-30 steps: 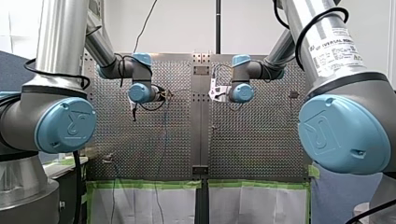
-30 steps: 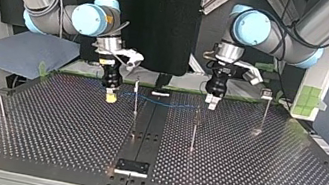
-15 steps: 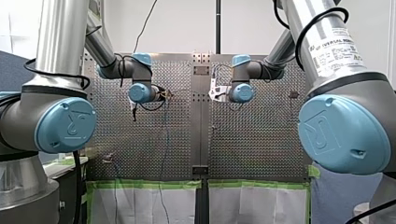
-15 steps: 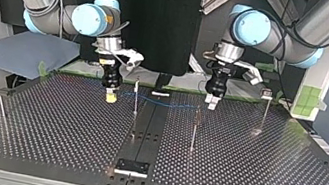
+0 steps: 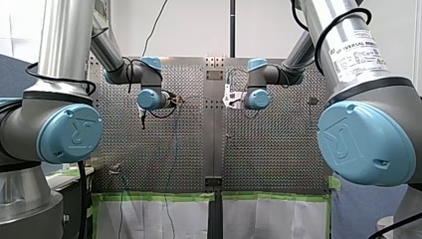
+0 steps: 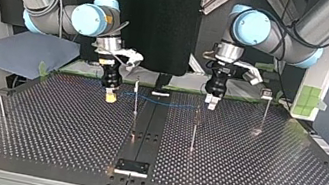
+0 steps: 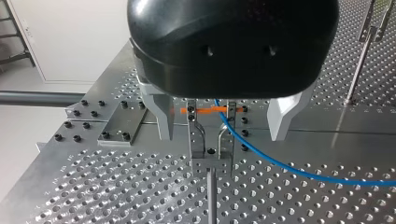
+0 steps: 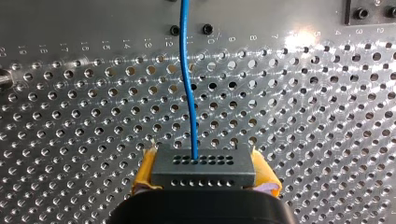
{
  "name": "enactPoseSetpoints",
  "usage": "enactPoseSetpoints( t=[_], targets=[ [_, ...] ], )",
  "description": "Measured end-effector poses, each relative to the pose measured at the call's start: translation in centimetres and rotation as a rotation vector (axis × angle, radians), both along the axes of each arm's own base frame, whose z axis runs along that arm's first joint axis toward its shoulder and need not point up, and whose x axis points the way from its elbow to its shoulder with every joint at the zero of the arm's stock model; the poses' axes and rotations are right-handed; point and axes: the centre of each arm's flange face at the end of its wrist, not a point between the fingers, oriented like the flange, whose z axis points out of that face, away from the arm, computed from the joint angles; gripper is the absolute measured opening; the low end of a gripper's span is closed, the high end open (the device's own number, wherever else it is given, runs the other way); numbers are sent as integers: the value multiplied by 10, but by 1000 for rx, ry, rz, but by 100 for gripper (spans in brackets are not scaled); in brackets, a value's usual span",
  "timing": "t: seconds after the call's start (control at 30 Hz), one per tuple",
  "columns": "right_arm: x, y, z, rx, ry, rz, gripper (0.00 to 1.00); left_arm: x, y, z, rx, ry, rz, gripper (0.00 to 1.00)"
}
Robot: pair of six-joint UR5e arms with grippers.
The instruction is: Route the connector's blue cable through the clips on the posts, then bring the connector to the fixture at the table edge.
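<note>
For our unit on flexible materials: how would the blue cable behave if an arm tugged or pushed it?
Probably floppy: the cable bends gently ahead of the connector and curves in the left wrist view. Likely light, being thin beside the connector. Pushing would probably buckle it; pulling should straighten it.

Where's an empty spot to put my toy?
Top view: bare table between the leaning post and the fixture, and beside the view's rightmost post. Crowded at the back: my right tool holding the connector, blue cable, my left tool.
</note>
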Motion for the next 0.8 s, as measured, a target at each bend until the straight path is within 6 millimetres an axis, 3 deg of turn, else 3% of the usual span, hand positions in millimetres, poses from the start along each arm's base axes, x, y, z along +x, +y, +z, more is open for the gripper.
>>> enactPoseSetpoints(
  t=[0.33, 0.8],
  targets=[
    [-1, -1, 0, 1, 0, -2, 0, -7, -13, 2, 37, 0, -5, 100],
    [-2, -2, 0, 2, -3, -1, 0, -17, -61, 40, 56, 0, -4, 100]
  ],
)
